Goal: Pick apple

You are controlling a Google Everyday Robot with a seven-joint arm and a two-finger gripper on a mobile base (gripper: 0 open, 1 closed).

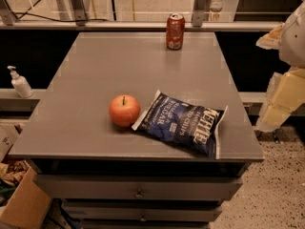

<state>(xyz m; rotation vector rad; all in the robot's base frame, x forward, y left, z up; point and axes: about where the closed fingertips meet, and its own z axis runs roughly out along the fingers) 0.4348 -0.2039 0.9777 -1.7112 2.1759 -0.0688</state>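
Note:
The apple [124, 110] is round and red-orange with a short dark stem. It sits on the grey table top [119, 66] near the front, left of centre, and touches the left end of a dark blue chip bag [183, 123]. My gripper [281, 99] shows as cream-coloured parts at the right edge of the camera view. It is beyond the table's right side, well away from the apple, and holds nothing that I can see.
A red soda can [175, 31] stands upright at the table's back edge. A white pump bottle [20, 82] stands on a ledge to the left. Cardboard boxes [24, 204] sit on the floor at lower left. Drawers [138, 190] run under the table top.

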